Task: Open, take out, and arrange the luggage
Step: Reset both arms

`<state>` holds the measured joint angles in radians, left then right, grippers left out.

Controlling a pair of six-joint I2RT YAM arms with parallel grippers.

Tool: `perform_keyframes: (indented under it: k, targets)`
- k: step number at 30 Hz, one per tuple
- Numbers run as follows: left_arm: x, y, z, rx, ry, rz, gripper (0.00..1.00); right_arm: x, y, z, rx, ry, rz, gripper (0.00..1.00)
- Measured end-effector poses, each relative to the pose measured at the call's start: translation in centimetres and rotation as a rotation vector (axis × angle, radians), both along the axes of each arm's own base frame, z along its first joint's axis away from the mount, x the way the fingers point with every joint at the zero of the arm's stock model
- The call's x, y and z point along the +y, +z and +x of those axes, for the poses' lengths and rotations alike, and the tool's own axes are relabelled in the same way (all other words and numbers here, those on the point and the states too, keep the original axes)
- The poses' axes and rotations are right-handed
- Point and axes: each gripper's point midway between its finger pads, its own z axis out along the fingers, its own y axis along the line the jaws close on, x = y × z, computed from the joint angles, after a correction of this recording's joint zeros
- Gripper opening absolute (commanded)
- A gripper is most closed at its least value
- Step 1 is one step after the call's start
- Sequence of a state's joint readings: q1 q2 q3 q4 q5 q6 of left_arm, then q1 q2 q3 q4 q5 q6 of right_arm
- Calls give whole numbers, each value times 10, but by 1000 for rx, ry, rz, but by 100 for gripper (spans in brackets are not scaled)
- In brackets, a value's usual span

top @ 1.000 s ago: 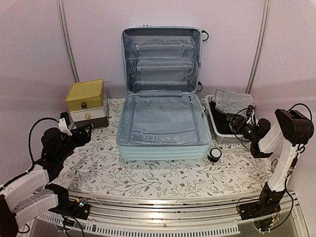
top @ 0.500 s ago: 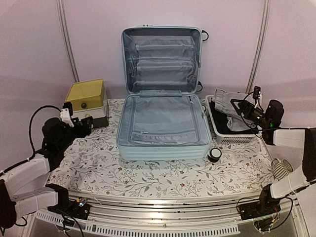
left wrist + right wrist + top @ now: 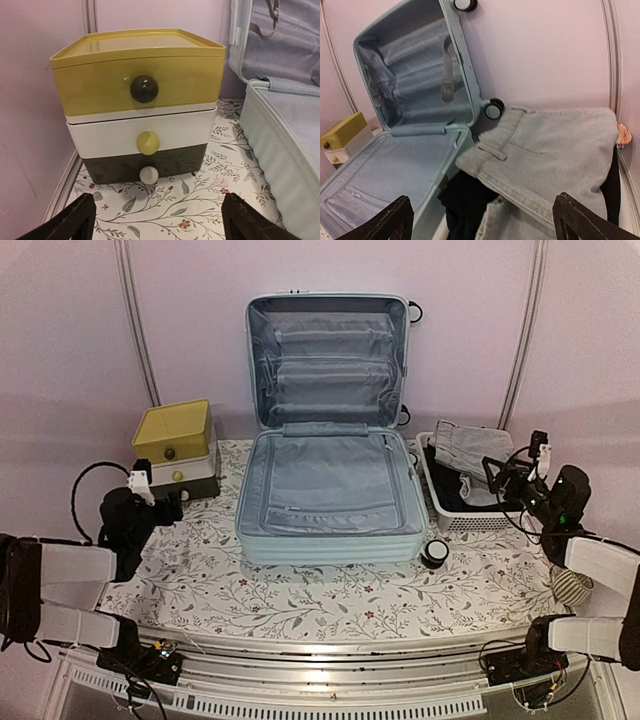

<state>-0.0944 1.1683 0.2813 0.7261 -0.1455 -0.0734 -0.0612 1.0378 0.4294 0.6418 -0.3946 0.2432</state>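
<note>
Left of the luggage [image 3: 278, 131], white knob [image 3: 148, 175]

White-shelled, black-jointed left arm [image 3: 65, 562] and right arm [image 3: 600, 562].

Soft, even, pinkish light, hardly any hard shadows. Small glare spot on the yellow drawer [image 3: 170, 82] straight ahead of the left hand [image 3: 157, 200]; right wrist view bends at its edges, slightly soft.

A drawer box [image 3: 175, 132] stands left; the basket [image 3: 462, 523] holds jeans [image 3: 555, 150] over seemingly dark cloth [image 3: 467, 200].
</note>
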Motion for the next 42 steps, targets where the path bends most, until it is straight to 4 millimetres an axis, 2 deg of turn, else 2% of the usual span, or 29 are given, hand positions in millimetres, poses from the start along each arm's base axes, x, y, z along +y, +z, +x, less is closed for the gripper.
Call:
perform_keyframes:
  k: [3,5,10,14,17,18,20,25,42]
  targets:
    - [18,-15,3,2,27,14,87,-4,-38,3,68,-23,-63,99]
    - [23,-25,5,17,26,24,88,-8,-53,6,86,-45,-96,99]
    - [19,-19,16,-62,-28,46,88,-20,-90,17,105,-105,-183,97]
    - [14,-34,19,-52,-76,47,89,-25,-111,22,103,-134,-233,97]
    - [11,-29,20,-72,-96,52,91,-27,-116,22,64,-149,-252,100]
    - [11,-27,21,-80,-96,53,96,-28,-119,20,58,-157,-254,100]
    - [11,-24,21,-92,-96,57,98,-31,-119,17,47,-177,-256,100]
    - [10,-22,21,-101,-98,61,98,-35,-110,21,19,-203,-255,99]
    - [9,-21,21,-103,-97,67,98,-35,-110,22,18,-216,-258,99]
